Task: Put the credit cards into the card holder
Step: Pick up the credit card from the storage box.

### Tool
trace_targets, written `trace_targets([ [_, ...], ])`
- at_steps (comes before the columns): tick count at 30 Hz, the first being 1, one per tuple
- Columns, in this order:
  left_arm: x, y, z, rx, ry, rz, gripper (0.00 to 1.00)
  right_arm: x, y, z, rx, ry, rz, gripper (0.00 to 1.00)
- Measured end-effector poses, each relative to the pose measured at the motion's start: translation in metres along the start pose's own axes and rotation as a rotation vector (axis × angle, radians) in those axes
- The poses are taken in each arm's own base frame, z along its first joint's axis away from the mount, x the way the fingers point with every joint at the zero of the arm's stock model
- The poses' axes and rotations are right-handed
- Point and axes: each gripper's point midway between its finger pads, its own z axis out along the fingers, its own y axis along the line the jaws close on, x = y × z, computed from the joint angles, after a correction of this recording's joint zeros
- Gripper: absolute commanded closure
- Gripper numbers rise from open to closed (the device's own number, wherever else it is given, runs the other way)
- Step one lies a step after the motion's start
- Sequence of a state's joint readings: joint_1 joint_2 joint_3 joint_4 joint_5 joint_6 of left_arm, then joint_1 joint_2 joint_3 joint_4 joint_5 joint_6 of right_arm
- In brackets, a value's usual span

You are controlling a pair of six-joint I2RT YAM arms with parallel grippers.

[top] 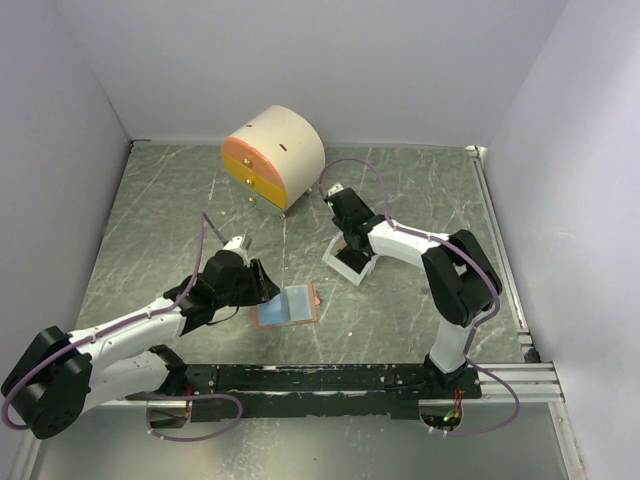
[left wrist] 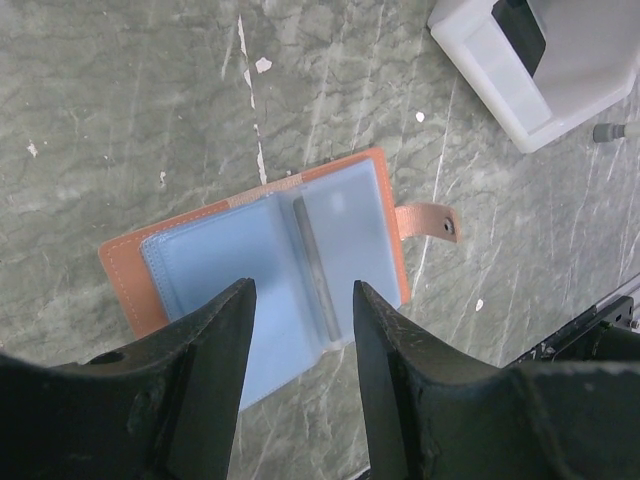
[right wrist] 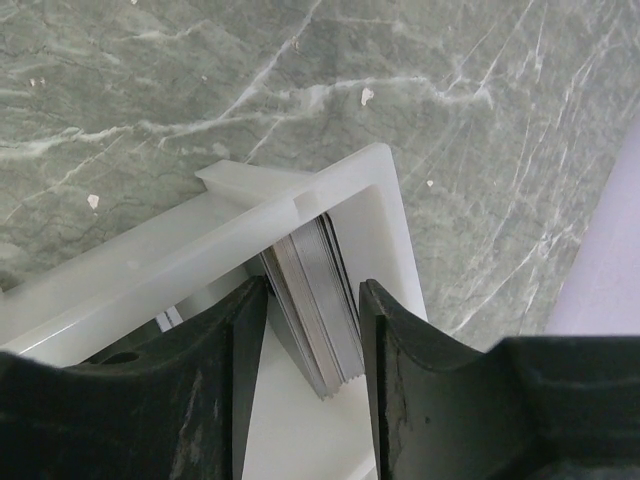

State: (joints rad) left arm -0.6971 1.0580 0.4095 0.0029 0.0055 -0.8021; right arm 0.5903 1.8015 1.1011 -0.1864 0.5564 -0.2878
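The card holder [top: 287, 304] lies open on the table, salmon-pink outside with light blue slots; it also shows in the left wrist view [left wrist: 270, 250], strap to the right. My left gripper [top: 262, 285] is open and empty, hovering over the holder's far-left corner. The credit cards [right wrist: 320, 300] stand on edge as a stack of several in the white tray [right wrist: 300, 185]. My right gripper [top: 351, 242] is open inside the tray, one finger on each side of the stack [right wrist: 313, 285], with small gaps showing.
A round cream cabinet [top: 273, 158] with orange-yellow drawers stands at the back centre. The white tray [top: 345, 265] sits right of the holder, also in the left wrist view [left wrist: 530, 80]. White walls enclose the table; a black rail [top: 330, 378] runs along the near edge.
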Motion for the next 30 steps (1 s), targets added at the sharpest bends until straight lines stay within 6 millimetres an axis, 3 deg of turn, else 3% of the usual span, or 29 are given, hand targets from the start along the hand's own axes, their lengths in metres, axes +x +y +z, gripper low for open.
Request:
trace_targets([
  [6, 0.0002, -0.0004, 0.0000, 0.002, 0.001, -0.003, 0.46, -0.0023, 0.0005, 0.0017, -0.011, -0.013, 0.006, 0.57],
  [20, 0.0023, -0.0006, 0.0012, 0.010, 0.006, -0.003, 0.46, 0.0009, -0.0019, 0.0053, -0.013, -0.014, 0.004, 0.70],
  [30, 0.0045, -0.0003, 0.0011, 0.013, 0.013, -0.003, 0.46, 0.0013, -0.0043, 0.0059, -0.015, -0.014, 0.015, 0.63],
])
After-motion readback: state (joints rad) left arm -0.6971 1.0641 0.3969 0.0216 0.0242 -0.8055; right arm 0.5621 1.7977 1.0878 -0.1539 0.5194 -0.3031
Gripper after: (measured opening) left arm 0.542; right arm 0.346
